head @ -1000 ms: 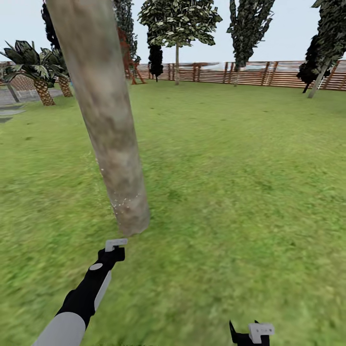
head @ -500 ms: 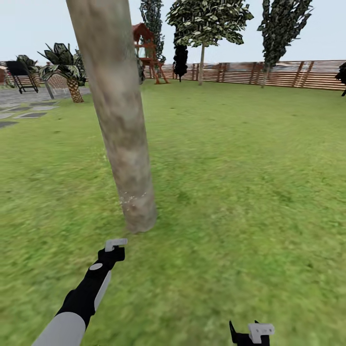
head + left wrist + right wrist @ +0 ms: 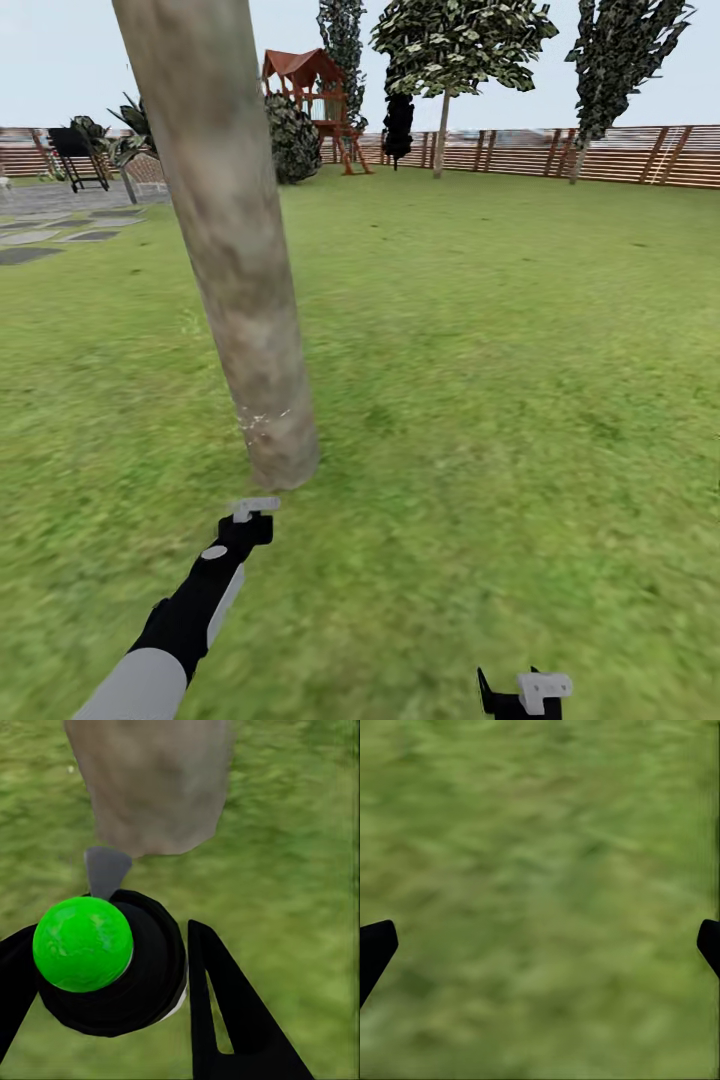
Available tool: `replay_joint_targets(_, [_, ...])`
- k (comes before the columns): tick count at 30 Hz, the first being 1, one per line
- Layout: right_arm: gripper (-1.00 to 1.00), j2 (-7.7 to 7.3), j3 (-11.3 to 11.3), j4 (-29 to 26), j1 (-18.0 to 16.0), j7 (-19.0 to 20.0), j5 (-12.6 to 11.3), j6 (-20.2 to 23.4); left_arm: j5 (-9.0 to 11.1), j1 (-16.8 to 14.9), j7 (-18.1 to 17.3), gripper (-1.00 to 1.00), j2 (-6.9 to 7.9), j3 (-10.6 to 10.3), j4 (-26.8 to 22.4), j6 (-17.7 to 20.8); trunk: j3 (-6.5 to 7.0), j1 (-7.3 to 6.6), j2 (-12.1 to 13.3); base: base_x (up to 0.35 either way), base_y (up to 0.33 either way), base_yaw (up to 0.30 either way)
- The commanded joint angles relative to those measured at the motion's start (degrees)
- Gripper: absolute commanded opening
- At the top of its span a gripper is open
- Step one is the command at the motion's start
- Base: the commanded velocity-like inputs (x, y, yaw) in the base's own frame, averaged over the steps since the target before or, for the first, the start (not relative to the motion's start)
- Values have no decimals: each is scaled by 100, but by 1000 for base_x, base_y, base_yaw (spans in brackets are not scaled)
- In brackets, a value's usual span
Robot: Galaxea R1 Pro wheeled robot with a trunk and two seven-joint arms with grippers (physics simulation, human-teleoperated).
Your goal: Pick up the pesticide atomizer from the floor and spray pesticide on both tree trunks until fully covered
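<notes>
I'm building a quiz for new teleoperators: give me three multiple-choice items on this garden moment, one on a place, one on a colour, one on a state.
1. Where does the pesticide atomizer sit?
A. On the grass
B. Between the left gripper's jaws
C. On the stone patio

2. What colour is the spot on the atomizer?
A. Red
B. Bright green
C. Yellow

3. How does the right gripper stand?
A. Open over bare grass
B. Shut on the atomizer
C. Pressed to the tree trunk

Answers: 1 B, the left wrist view shows black fingers flanking the bottle; 2 B, a green ball shows on it; 3 A, its fingertips sit wide apart with grass between.
</notes>
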Motion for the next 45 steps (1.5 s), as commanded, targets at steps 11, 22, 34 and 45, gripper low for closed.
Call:
replay_joint_targets(11, [100,-1,-2,0,0,-3,0,-1,26,6,102,-100,312,550,-34,1010,0,0,0,75,-94,0])
replay_joint_targets(22, [100,-1,-1,6,0,5,0,0,57,-61,106,-100,-307,224,-69,966,0,0,0,0,0,0])
replay_joint_targets(34, [100,-1,-3,0,0,5,0,0,62,-185,111,-100,-245,210,-437,970,0,0,0,0,0,0])
replay_joint_targets(45, [100,-1,-1,0,0,5,0,0,29,-230,113,-100,-98,244,-803,998,0,0,0,0,0,0])
